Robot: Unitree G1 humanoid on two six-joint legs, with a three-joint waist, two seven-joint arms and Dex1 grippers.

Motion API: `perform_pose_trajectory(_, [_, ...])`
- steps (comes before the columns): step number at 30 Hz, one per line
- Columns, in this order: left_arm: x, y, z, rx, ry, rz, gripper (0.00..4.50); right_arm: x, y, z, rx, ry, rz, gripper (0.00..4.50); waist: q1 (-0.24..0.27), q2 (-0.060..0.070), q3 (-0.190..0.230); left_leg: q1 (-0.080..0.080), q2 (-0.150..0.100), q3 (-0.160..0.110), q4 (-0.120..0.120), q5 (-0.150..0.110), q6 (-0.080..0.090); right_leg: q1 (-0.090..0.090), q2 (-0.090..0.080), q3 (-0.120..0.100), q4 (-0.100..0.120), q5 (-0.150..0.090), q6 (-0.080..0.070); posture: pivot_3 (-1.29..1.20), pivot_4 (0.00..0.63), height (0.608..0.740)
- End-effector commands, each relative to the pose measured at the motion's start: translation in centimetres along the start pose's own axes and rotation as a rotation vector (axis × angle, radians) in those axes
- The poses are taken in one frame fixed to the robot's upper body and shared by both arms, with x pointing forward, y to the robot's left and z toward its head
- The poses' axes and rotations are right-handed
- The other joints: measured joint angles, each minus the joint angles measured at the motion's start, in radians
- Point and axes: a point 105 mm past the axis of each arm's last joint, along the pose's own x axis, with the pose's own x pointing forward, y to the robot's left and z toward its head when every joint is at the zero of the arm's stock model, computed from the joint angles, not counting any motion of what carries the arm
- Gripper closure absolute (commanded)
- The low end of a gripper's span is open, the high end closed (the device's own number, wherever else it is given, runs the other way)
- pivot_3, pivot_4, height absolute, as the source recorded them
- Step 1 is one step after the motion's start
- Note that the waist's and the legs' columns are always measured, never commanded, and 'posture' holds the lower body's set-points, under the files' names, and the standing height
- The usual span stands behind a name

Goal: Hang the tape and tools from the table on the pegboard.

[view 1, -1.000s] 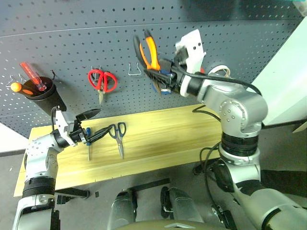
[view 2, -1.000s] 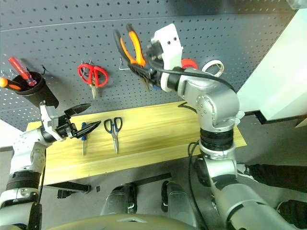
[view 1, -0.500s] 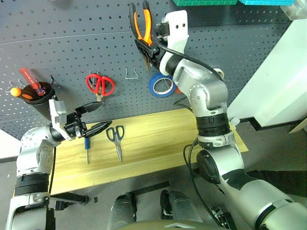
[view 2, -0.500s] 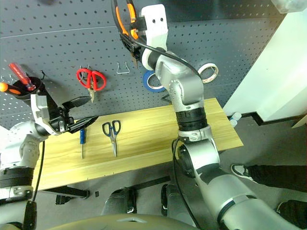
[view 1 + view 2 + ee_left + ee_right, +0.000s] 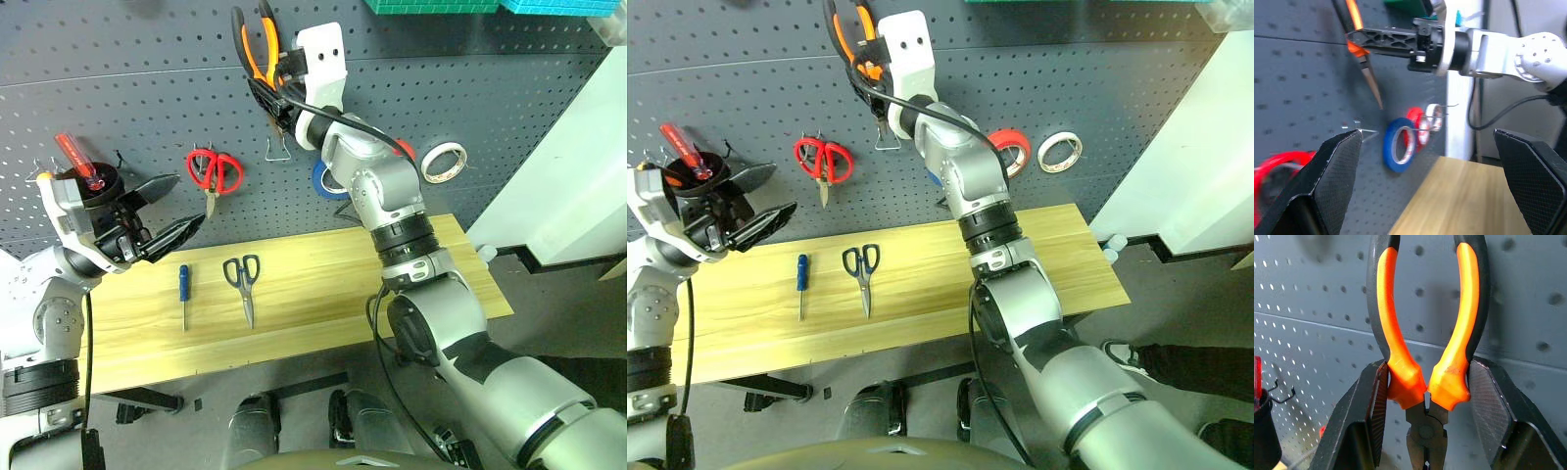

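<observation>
My right gripper (image 5: 267, 91) is shut on the orange-and-black pliers (image 5: 257, 39). It holds them handles up against the dark grey pegboard (image 5: 509, 108), just above a bare wire hook (image 5: 279, 149); whether they touch the board I cannot tell. The blue tape (image 5: 1399, 145) hangs on the pegboard, partly behind my right arm. On the light-yellow table (image 5: 333, 279) lie the blue-handled screwdriver (image 5: 182, 294) and the dark-handled scissors (image 5: 243, 282). Open and holding nothing, my left gripper (image 5: 165, 211) hovers above the table's left end, its fingers (image 5: 1327, 181) wide apart.
Red-handled scissors (image 5: 213, 171) hang left of the wire hook. A black cup (image 5: 93, 191) with red-handled screwdrivers hangs at the far left. A red roll (image 5: 1009, 149) and a white roll (image 5: 443, 162) hang right of the blue tape. A white wall borders the right side.
The view has shifted. My right gripper carried the pliers up and left along the pegboard. My left gripper rose away from the table, still open. Screwdriver and scissors lie as before.
</observation>
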Motion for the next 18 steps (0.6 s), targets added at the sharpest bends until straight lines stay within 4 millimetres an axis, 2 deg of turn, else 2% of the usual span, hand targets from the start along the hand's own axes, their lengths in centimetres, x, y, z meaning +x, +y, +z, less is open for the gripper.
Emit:
perform_pose_trajectory(1, [-0.5,0.7,1.2,0.065,-0.036,0.062,0.00,0.8,1.3,2.6,-0.051,-0.099,0.022,2.43,0.001,0.000,0.000,0.000,0.000,0.000,0.000,0.000,0.000,0.000,0.000,0.000,0.000,0.000,0.000,0.21,0.036,0.740])
perform_pose_trajectory(6, [-0.9,0.8,0.6,0.084,-0.012,0.082,0.00,1.4,1.2,1.7,-0.083,-0.101,-0.014,2.43,0.002,-0.002,-0.002,0.000,0.000,0.000,0.000,0.000,0.000,0.001,0.000,0.000,0.000,0.000,0.000,0.22,0.036,0.740])
perform_pose_trajectory(18, [-1.0,1.1,0.4,0.097,-0.005,0.105,0.00,1.6,-1.2,-1.8,-0.140,-0.030,-0.130,2.43,0.006,-0.004,-0.015,0.001,0.000,0.000,0.001,0.000,0.000,0.002,0.000,0.000,0.000,0.000,0.000,0.22,0.040,0.740])
